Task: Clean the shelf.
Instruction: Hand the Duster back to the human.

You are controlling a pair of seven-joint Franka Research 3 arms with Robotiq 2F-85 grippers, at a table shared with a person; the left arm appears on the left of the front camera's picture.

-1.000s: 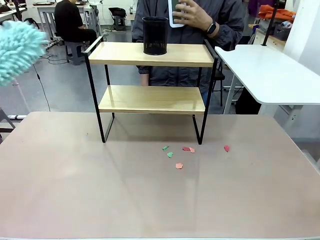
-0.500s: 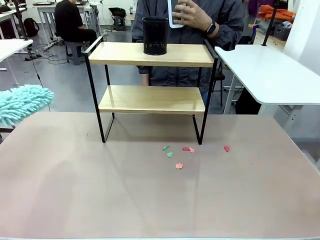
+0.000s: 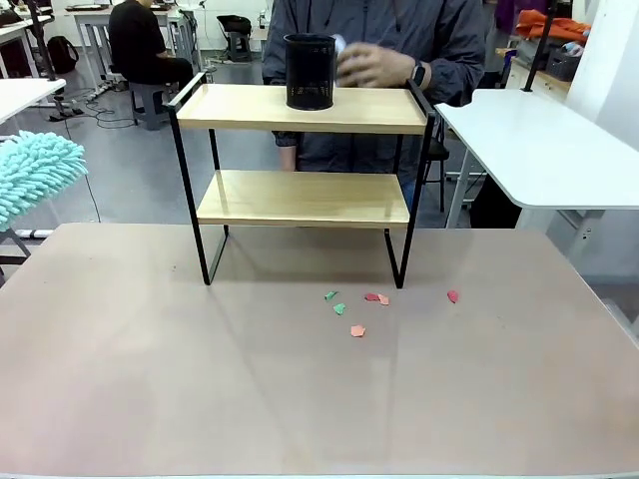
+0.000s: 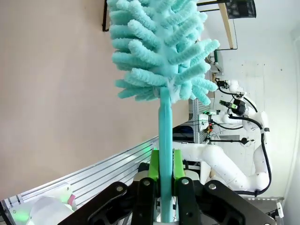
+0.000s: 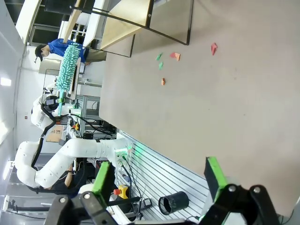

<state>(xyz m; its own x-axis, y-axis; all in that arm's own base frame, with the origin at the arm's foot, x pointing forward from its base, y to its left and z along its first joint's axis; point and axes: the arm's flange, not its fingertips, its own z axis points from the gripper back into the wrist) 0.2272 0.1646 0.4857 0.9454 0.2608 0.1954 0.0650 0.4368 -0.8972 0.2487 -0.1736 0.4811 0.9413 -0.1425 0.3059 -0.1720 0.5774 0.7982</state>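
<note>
Probably nearer, the left gripper (image 4: 161, 185), clamped on the duster (image 3: 35, 172) off the table's (image 3: 120, 379) left edge, has the shelf (image 3: 303, 198) rightward.

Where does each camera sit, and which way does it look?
Front: between the arms, facing across the table to the shelf and the person's hand.
Left wrist: along the left gripper, shut on the duster.
Right wrist: along the open right gripper, over the table, left arm beyond.
Shared: front and right wrist both show the paper scraps and duster.
</note>
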